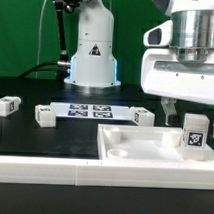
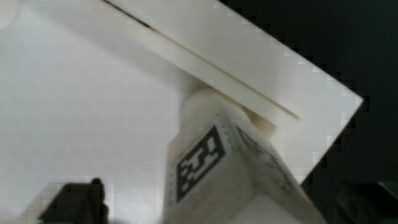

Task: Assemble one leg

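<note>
The leg (image 1: 195, 133), a small white post with a black-and-white tag on its face, stands upright in the recessed corner of the large white panel (image 1: 144, 146) at the exterior view's right. My gripper (image 1: 193, 112) hangs right over it, open, with one finger (image 1: 171, 105) a little apart from the leg's side; the other finger is hidden. In the wrist view the leg (image 2: 222, 150) sits between my widely spread fingers (image 2: 75, 203), on the panel (image 2: 89, 100), with the gripper (image 2: 217, 205) around it. I see no finger touching the leg.
Four more white tagged posts lie on the black table behind the panel (image 1: 7, 107), (image 1: 45, 114), (image 1: 143, 117). The marker board (image 1: 90, 110) lies in front of the robot base (image 1: 92, 54). A green backdrop stands behind.
</note>
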Controlling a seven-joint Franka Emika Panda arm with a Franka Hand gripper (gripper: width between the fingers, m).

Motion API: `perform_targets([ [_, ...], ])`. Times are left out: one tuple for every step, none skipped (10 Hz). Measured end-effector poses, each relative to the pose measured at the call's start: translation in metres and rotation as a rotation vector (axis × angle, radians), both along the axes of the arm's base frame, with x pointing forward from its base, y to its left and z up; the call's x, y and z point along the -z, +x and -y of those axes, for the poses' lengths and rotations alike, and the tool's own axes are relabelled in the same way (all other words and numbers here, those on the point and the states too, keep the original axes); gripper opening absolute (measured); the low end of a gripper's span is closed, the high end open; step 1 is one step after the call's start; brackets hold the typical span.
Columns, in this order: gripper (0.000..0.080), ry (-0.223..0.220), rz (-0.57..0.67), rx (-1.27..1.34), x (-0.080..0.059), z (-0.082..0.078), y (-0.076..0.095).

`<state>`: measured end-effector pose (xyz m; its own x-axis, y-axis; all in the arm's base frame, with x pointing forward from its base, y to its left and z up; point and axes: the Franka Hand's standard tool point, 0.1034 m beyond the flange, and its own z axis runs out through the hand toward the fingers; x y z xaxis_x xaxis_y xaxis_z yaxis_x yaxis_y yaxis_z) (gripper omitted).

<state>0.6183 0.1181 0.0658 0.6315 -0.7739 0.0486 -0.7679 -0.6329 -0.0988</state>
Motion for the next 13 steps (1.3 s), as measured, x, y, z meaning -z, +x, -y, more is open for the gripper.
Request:
perform_targets([
  [0.0649, -0.015, -0.008, -0.107, 0.001, -0.0009, -0.0002],
  [0.0649, -0.03, -0.011, -0.22, -0.0009, -0.0016, 0.0019],
  [0.0649, -0.039, -0.01, -0.293, -0.0023, -0.0023, 0.0031],
  [0.0649, -0.06, -0.014, -0.383, -0.0035, -0.0029, 0.0036],
  [0.0649, -0.071, -0.017, -0.457, -0.0051, -0.0028, 0.0043],
  [0.0649, -0.078, -0.008, -0.519, -0.0072, -0.0011, 0.0061],
  [0.0649, -0.087, 0.002, -0.581, -0.0082, 0.0012, 0.0076],
  [0.0611, -0.093, 0.001, -0.625, -0.008, 0.0024, 0.0077],
  [0.0611, -0.098, 0.001, -0.647, -0.0078, 0.0029, 0.0077],
  [0.0475, -0.098, 0.0, -0.647, -0.0077, 0.0031, 0.0077],
  [0.0338, -0.098, 0.0, -0.646, -0.0075, 0.0031, 0.0076],
  [0.0338, -0.098, -0.001, -0.646, -0.0072, 0.0034, 0.0075],
  [0.0291, -0.097, -0.001, -0.629, -0.0069, 0.0035, 0.0074],
])
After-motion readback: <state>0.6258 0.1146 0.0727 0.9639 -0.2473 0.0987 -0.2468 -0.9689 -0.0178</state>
